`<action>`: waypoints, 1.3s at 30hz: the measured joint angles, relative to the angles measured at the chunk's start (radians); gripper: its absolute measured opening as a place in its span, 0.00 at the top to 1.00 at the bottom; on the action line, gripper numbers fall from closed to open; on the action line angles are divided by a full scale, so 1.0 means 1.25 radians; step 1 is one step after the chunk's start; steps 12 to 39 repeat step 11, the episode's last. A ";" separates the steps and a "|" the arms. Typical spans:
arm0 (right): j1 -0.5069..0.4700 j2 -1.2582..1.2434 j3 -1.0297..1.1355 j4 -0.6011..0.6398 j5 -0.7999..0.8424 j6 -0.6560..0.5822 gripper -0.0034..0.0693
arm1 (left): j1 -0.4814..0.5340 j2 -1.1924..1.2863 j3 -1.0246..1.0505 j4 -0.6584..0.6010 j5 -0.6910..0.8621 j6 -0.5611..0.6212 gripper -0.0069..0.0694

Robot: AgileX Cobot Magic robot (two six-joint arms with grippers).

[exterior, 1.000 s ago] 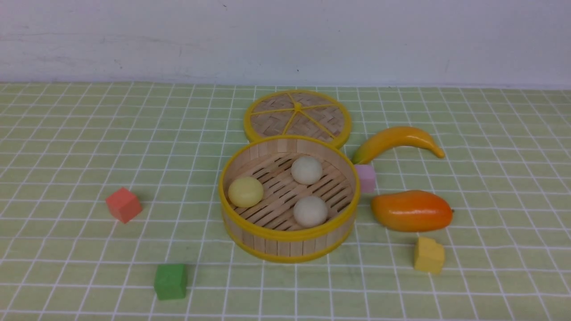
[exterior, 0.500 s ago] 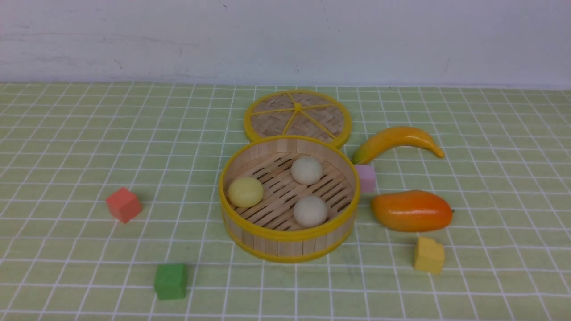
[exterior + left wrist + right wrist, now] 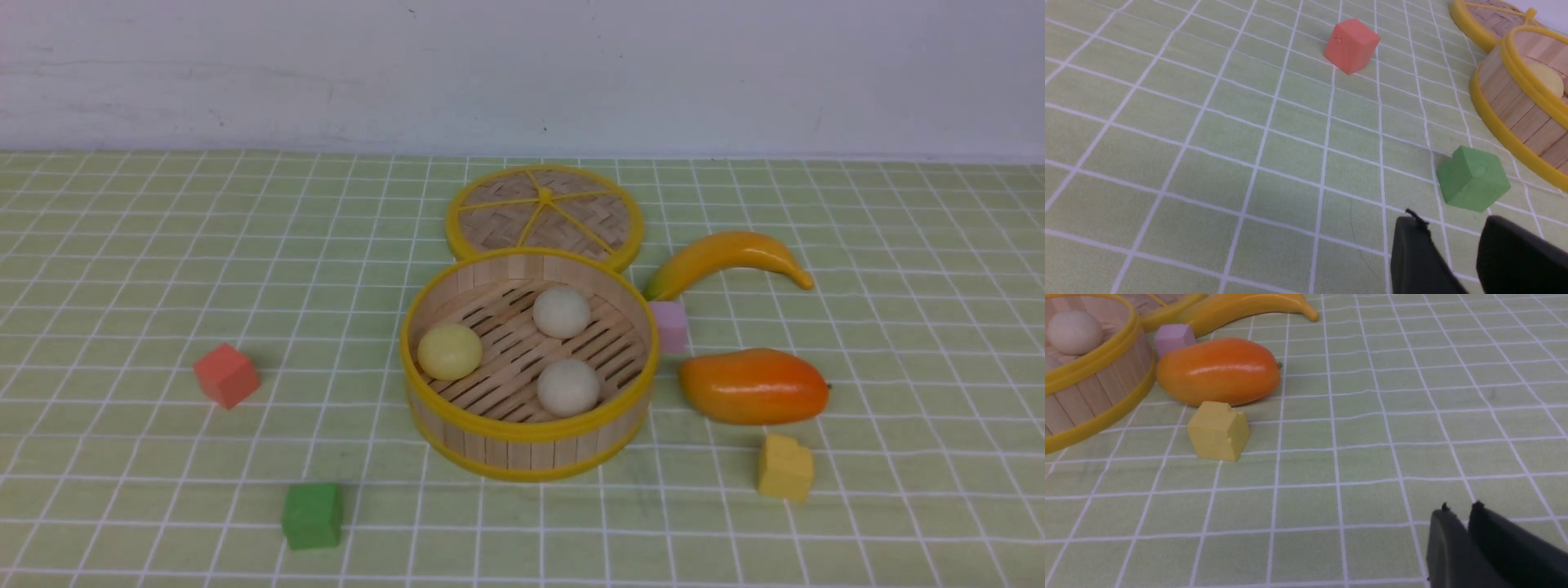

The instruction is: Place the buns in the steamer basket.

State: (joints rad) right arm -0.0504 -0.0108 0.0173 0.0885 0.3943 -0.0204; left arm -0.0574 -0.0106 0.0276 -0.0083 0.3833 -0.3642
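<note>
The steamer basket stands mid-table with all three buns on its slatted floor: the pale yellow bun at its left, one off-white bun at the back, one off-white bun at the front. The basket also shows in the left wrist view and the right wrist view. Neither arm shows in the front view. My left gripper is open and empty, low over the cloth near the green cube. My right gripper is shut and empty, well clear of the basket.
The woven lid lies behind the basket. A banana, pink cube, mango and yellow cube lie to the right. A red cube and the green cube lie to the left.
</note>
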 joint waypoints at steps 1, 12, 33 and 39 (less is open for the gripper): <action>0.000 0.000 0.000 0.000 0.000 0.000 0.84 | 0.000 0.000 0.000 0.000 0.000 0.000 0.61; 0.000 0.000 0.000 0.001 -0.001 0.000 0.83 | 0.000 0.000 0.000 0.000 0.000 0.000 0.60; 0.000 0.000 0.000 0.001 -0.001 0.000 0.83 | 0.000 0.000 0.000 0.000 0.000 0.000 0.60; 0.000 0.000 0.000 0.001 -0.001 0.000 0.83 | 0.000 0.000 0.000 0.000 0.000 0.000 0.60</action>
